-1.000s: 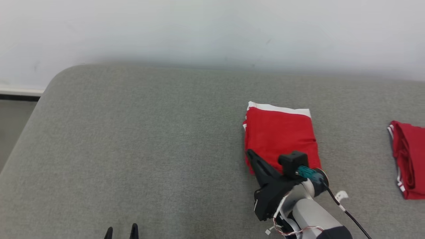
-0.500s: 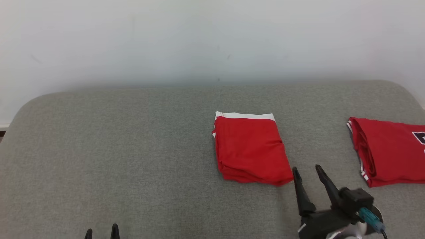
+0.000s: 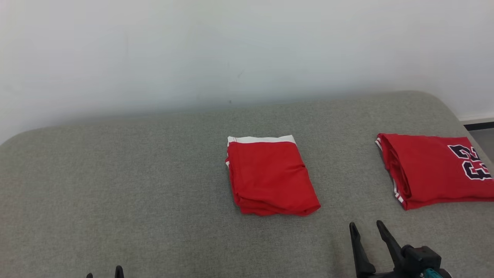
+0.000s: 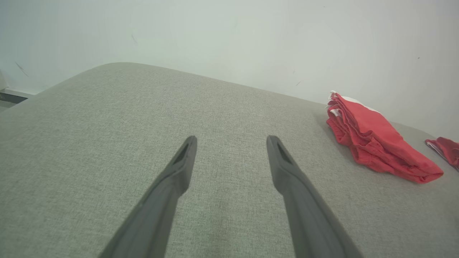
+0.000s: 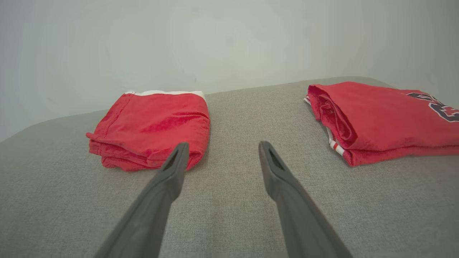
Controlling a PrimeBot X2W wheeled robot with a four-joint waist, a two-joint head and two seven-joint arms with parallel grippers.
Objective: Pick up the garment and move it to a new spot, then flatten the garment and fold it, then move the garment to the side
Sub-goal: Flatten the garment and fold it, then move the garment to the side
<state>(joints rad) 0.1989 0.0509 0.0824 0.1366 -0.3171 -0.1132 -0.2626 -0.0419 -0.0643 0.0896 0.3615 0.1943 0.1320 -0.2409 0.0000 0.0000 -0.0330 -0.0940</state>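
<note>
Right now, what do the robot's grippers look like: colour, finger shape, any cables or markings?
Both grippers have two long dark fingers narrowing toward the tip. On the left gripper, each finger is dark grey and plain; the right gripper looks the same, and its black base carries a boxy black block and a teal connector.

Soft, even light, perhaps from overhead; a faint shadow hugs the garment (image 3: pixel 270 175) at 6 o'clock; wrist-view edges bow slightly.

Grey fabric surface (image 3: pixel 115 185) bearing two folded items, well apart: red garment (image 3: pixel 270 175), numbered red jersey (image 3: pixel 432 170).
</note>
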